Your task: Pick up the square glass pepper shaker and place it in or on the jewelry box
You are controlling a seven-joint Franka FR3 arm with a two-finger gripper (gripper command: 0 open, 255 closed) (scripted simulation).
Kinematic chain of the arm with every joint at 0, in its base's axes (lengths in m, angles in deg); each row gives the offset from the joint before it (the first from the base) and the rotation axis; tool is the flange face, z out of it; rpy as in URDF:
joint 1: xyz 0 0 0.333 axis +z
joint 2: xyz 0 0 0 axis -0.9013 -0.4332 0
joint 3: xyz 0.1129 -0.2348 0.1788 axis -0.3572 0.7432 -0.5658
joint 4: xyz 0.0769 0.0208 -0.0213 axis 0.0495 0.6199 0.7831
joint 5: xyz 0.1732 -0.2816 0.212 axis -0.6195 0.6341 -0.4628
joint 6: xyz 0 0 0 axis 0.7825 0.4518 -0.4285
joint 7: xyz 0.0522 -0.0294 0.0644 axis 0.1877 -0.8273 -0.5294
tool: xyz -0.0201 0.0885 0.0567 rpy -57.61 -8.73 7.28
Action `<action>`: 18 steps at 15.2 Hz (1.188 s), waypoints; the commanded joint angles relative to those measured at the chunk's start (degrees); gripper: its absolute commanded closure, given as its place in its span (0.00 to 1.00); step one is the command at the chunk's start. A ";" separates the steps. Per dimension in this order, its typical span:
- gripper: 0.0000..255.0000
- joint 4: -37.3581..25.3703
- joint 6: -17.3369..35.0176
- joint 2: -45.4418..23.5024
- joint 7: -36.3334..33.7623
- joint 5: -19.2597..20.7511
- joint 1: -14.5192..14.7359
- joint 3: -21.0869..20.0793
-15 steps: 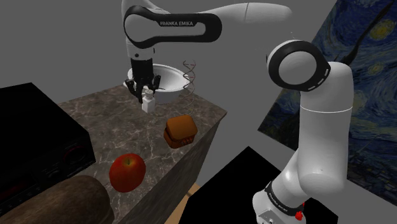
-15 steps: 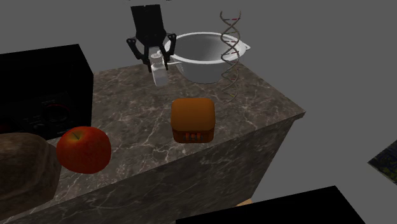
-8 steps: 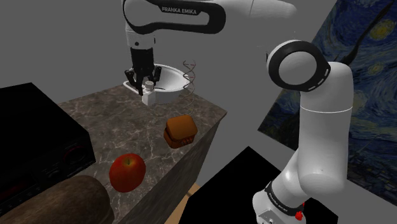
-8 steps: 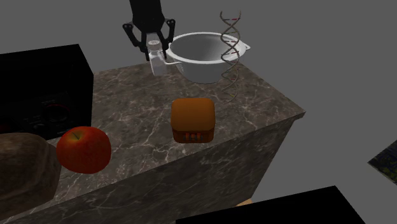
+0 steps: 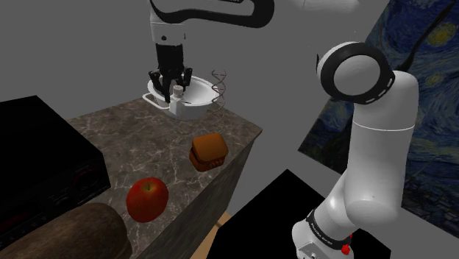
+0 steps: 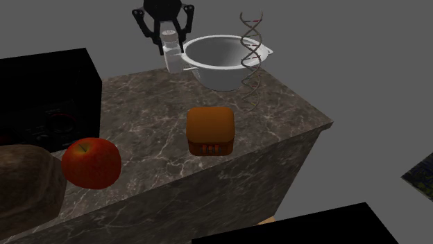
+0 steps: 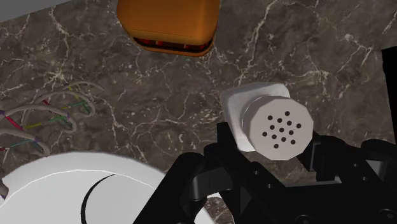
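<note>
Shoulder view: gripper point(image 5: 175, 87) clamped on pepper shaker point(image 5: 177, 106), held above marble counter point(image 5: 136, 140), just beside white bowl point(image 5: 197, 112); orange jewelry box point(image 5: 209, 150) near bowl, apart.

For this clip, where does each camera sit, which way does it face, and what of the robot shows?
Shoulder view: beside the stand, looking down over the marble counter; white arm and gripper, shut on the pepper shaker, show.
Second exterior view: nearer, above the counter, facing much the same way; gripper at top.
Wrist view: on the hand, looking down at the counter; black fingers clasp the pepper shaker.
All share pepper shaker and jewelry box.
</note>
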 commanded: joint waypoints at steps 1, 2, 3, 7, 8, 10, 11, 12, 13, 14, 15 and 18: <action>1.00 8.24 2.80 5.52 0.65 -0.99 -1.27 -0.14; 1.00 12.22 3.99 8.37 1.10 -1.53 -1.88 -0.14; 1.00 15.94 5.03 11.10 1.59 -2.07 -2.43 -0.11; 1.00 28.90 8.01 21.30 3.81 -4.08 -4.09 0.37; 1.00 31.77 8.51 23.72 4.41 -4.54 -4.39 0.56; 1.00 38.40 9.37 29.59 5.93 -5.55 -5.01 1.12; 1.00 39.10 10.14 29.52 5.93 -5.54 -4.94 1.16; 1.00 39.79 10.90 29.45 5.94 -5.53 -4.92 1.17; 1.00 40.46 11.66 29.36 5.94 -5.52 -4.91 1.16; 1.00 41.12 12.42 29.25 5.94 -5.51 -4.90 1.14; 1.00 41.76 13.17 29.14 5.94 -5.50 -4.89 1.13; 1.00 43.62 15.45 28.72 5.93 -5.44 -4.86 1.09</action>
